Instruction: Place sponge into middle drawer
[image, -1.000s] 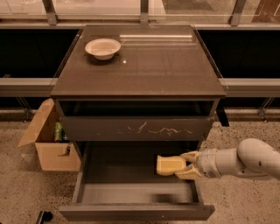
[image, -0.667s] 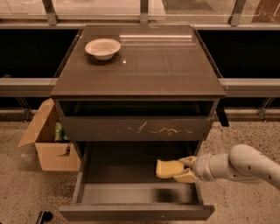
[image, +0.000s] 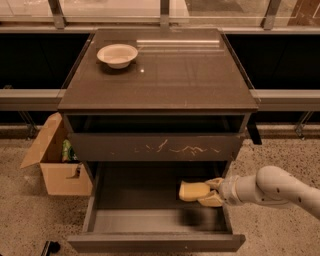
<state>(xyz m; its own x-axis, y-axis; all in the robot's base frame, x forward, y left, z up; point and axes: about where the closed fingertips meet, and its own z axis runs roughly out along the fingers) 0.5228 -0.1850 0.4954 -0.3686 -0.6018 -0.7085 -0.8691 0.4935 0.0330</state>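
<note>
The pale yellow sponge (image: 193, 190) hangs over the right part of the open middle drawer (image: 150, 243), a little above its grey floor, with a shadow under it. My gripper (image: 210, 192) comes in from the right over the drawer's right side. It is opening at the sponge's right end, with one yellowish finger above and one below. The white arm (image: 272, 187) reaches in from the right edge of the view.
The drawer with pale scratches (image: 155, 147) sits just above the sponge, pulled out slightly. A white bowl (image: 118, 54) stands on the cabinet top (image: 200, 75) at the back left. An open cardboard box (image: 56, 165) stands on the floor to the cabinet's left.
The gripper with the sponge has sunk slightly toward the drawer floor. The forearm has dropped lower and stretched out.
</note>
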